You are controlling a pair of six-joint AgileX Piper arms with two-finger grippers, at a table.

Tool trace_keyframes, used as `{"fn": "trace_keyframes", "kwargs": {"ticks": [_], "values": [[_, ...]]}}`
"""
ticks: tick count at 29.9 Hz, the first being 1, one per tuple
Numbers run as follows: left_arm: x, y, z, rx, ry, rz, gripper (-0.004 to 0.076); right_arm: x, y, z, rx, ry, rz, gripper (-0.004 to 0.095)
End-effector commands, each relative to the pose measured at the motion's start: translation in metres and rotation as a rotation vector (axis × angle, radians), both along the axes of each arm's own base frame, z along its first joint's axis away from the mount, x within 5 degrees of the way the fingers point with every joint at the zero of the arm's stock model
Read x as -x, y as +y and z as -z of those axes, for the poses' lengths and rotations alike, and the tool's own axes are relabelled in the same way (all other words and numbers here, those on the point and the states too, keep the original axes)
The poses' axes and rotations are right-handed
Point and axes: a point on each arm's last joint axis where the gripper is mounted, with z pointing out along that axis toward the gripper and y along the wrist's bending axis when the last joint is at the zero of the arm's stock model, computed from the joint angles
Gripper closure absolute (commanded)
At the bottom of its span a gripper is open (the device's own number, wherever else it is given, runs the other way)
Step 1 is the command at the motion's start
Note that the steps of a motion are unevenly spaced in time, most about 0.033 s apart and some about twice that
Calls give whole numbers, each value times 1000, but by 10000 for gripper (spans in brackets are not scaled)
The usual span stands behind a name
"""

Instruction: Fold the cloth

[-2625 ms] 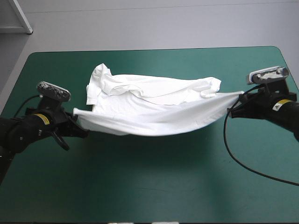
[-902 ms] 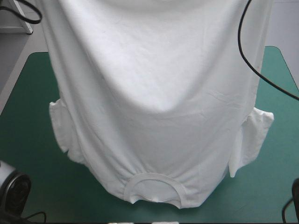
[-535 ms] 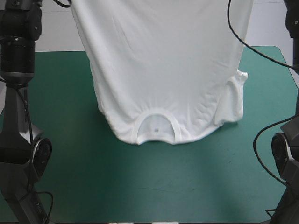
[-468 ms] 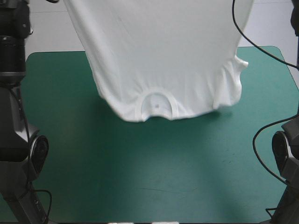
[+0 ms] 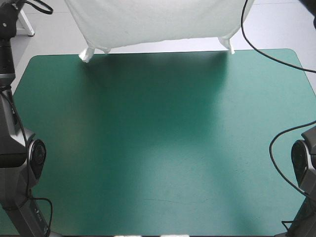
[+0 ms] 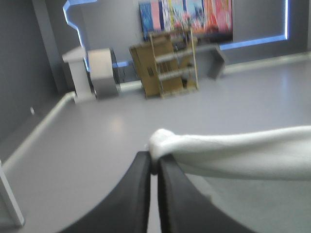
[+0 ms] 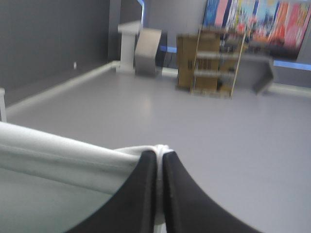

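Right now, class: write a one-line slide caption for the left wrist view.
Left gripper shut on a bunched edge of the white T-shirt, which stretches away to one side.

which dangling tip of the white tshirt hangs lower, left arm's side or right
The left-side tip of the white short-sleeved T-shirt: it dips clearly past the far edge of the teal-green cover; the right-side tip barely reaches it.
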Motion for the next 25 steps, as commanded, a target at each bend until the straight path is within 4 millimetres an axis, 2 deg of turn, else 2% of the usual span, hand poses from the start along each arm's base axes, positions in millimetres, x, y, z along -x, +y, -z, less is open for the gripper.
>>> {"fn": "trace_keyframes", "kwargs": {"ticks": [1, 4, 8, 11, 13, 15, 19, 22, 25], "values": [[15, -3, -7, -10, 23, 6, 705, 3, -7, 6, 14, 34, 41, 921], [1, -4, 21, -24, 191, 20, 705, -13, -6, 35, 10, 162, 24, 921], [-15, -10, 58, -1, 357, 44, 705, -18, -5, 64, 10, 281, 1, 921], [-13, -17, 80, 8, 415, 51, 705, -6, -4, 78, 14, 344, -3, 920], [-3, -18, 92, 22, 407, 41, 705, 5, -3, 86, 16, 367, 0, 920], [16, -16, 110, 56, 377, 12, 705, 23, -4, 93, 23, 355, 23, 920], [85, -4, 137, 69, 284, -56, 705, 78, -5, 99, 27, 294, 67, 921], [137, 5, 159, 67, 299, -89, 705, 110, -4, 115, 16, 305, 79, 921], [172, 5, 190, 61, 378, -91, 705, 140, 0, 138, 11, 374, 61, 921]]}}
